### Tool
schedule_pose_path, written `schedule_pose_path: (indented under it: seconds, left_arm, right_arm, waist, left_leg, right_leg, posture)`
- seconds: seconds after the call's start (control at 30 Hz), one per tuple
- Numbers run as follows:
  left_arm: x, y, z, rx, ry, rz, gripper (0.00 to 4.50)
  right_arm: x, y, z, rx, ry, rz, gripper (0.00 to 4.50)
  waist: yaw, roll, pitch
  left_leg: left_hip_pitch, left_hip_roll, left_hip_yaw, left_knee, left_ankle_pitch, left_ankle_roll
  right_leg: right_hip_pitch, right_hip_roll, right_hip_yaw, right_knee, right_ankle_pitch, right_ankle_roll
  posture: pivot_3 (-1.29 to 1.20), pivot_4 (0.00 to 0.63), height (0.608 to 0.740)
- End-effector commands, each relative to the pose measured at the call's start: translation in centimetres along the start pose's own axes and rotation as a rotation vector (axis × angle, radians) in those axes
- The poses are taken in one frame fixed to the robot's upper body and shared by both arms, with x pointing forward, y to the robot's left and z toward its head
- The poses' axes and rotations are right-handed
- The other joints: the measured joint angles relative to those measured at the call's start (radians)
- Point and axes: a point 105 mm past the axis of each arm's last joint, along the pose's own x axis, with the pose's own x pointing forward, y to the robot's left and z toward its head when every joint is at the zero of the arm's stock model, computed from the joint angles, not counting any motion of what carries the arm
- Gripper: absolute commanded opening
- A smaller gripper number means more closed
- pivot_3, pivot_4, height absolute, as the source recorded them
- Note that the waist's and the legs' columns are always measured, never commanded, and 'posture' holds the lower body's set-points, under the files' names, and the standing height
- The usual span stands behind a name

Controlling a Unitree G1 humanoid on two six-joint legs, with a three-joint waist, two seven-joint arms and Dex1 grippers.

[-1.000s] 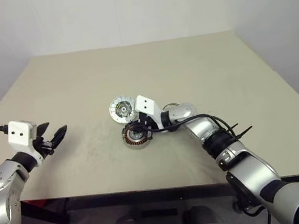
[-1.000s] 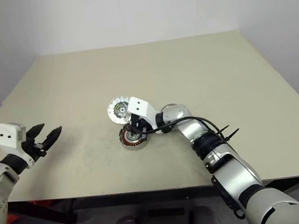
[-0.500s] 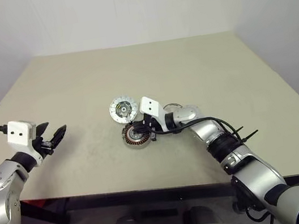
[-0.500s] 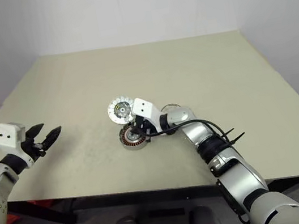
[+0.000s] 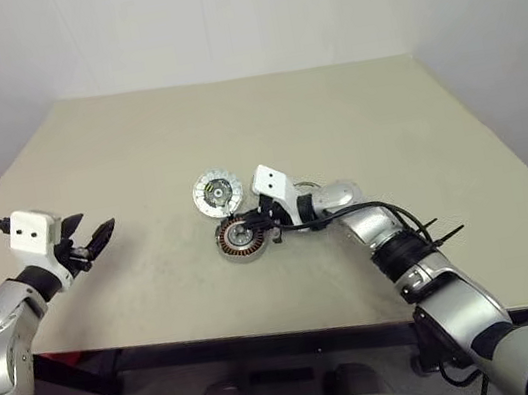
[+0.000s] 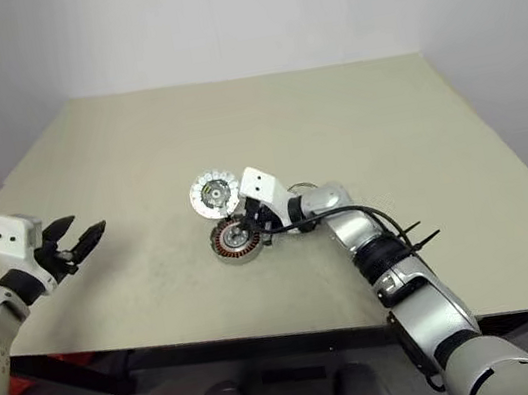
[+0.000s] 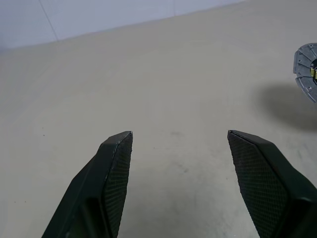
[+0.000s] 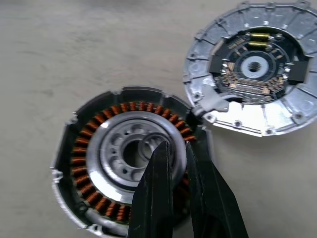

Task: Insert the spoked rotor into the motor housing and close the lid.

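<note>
The motor housing, with copper windings around a silver centre, lies flat on the table. The lid lies just behind it, touching its rim, with its board of green and black marks facing up. My right gripper is shut, its tips hovering over the inner edge of the housing's silver centre, nothing held. A pale round shape is half hidden behind my right wrist; I cannot tell whether it is the spoked rotor. My left gripper hangs open and empty over the table's left side, far from the parts.
The beige table reaches back to white walls. Its front edge runs close below both arms. A black cable loops along my right forearm.
My right wrist and forearm have drifted slightly to the right, with the fingertips still over the housing. The left arm has kept still.
</note>
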Motion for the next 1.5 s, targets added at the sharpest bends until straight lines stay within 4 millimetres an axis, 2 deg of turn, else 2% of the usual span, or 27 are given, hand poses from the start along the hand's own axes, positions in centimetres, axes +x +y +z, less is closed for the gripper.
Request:
schedule_pose_path:
  seconds: [0.03, 0.33, 0.43, 0.97, 1.27, 1.5]
  left_arm:
    - [0.0, 0.4, 1.5, 0.035, -0.049, 0.008, 3.24]
    - [-0.3, 0.5, 1.4, 0.035, -0.050, 0.019, 3.24]
    - [-0.4, 0.6, 1.4, 0.034, -0.049, 0.022, 3.24]
    - [-0.4, 0.8, 1.4, 0.036, -0.049, 0.028, 3.24]
    - [-0.2, 0.7, 1.4, 0.036, -0.046, 0.024, 3.24]
    - [-0.5, 0.9, 1.3, 0.036, -0.043, 0.032, 3.24]
  right_arm:
    - [0.0, -1.1, 1.3, -0.054, -0.021, -0.027, 0.50]
    - [0.2, -0.7, 1.4, -0.078, -0.030, 0.010, 0.50]
    - [0.0, -0.5, 1.6, -0.079, -0.042, 0.023, 0.01]
    - [-0.6, 0.2, 1.3, -0.076, -0.044, 0.036, 0.01]
    - [0.2, -0.4, 2.1, -0.087, -0.051, 0.015, 0.01]
    - [0.5, 0.5, 1.8, -0.076, -0.052, 0.042, 0.01]
  waist:
    - [0.000, 0.000, 0.000]
    - [0.000, 0.000, 0.000]
    - [0.000, 0.000, 0.000]
    - [0.000, 0.000, 0.000]
    - [0.000, 0.000, 0.000]
    - [0.000, 0.000, 0.000]
  left_leg:
    - [0.000, 0.000, 0.000, 0.000, 0.000, 0.000]
    - [0.000, 0.000, 0.000, 0.000, 0.000, 0.000]
    - [0.000, 0.000, 0.000, 0.000, 0.000, 0.000]
    - [0.000, 0.000, 0.000, 0.000, 0.000, 0.000]
    - [0.000, 0.000, 0.000, 0.000, 0.000, 0.000]
    - [-0.001, 0.000, 0.000, 0.000, 0.000, 0.000]
  right_leg:
    - [0.000, 0.000, 0.000, 0.000, 0.000, 0.000]
    - [0.000, 0.000, 0.000, 0.000, 0.000, 0.000]
    - [0.000, 0.000, 0.000, 0.000, 0.000, -0.001]
    - [0.000, 0.000, 0.000, 0.000, 0.000, -0.001]
    - [0.000, 0.000, 0.000, 0.000, 0.000, -0.001]
    - [0.000, 0.000, 0.000, 0.000, 0.000, -0.001]
  posture:
    - [0.00, 0.000, 0.740]
    - [0.00, 0.000, 0.740]
    - [0.00, 0.000, 0.740]
    - [0.00, 0.000, 0.740]
    - [0.00, 0.000, 0.740]
    - [0.00, 0.000, 0.740]
